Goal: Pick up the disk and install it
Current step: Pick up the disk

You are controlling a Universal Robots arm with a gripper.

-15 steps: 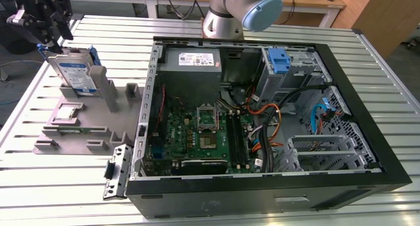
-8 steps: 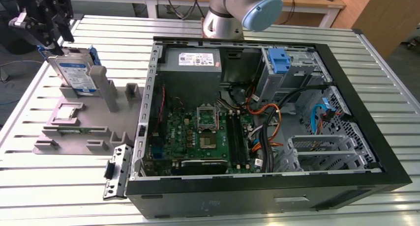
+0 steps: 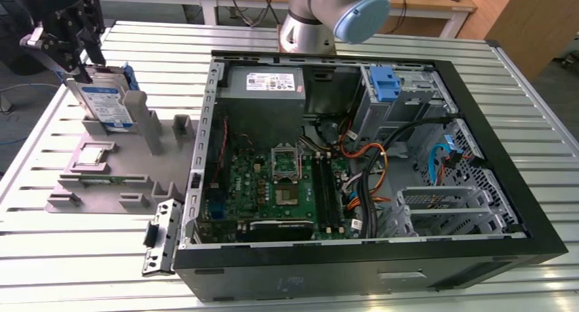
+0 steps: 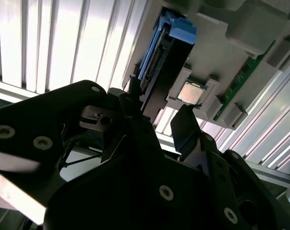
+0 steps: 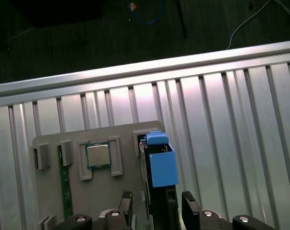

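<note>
1. Aluminium slatted table (image 3: pixel 54 271) under everything. The open black computer case (image 3: pixel 362 271) sits well off to one side of my fingers, and none of my work is in it yet.
2. Grey fixture plate (image 3: pixel 127 159) lies right below my fingers, beside the case.
3. The disk (image 3: pixel 107 103) stands on edge in a slot of that plate, silver body with a blue carrier round it. Its upper edge runs between my fingers in both wrist views.
4. My gripper (image 5: pixel 157 203) sits over the disk with the fingers (image 5: pixel 189 206) set narrowly apart, one on each flat side. The first wrist view shows a thin gap on either side, so they aren't clamped and hold nothing.
5. Step, my call: pick-up, straddling the disk before the grasp. The disk is still in its slot and install hasn't begun.
6. Next move, I judge, needs a squeeze square on the flat faces. Then a lift straight along the slot so the carrier doesn't snag.
7. Small stuff: processor chip (image 5: pixel 98 155) and green memory stick (image 5: pixel 64 182) sit in plate pockets near my fingers, clear of them.
</note>
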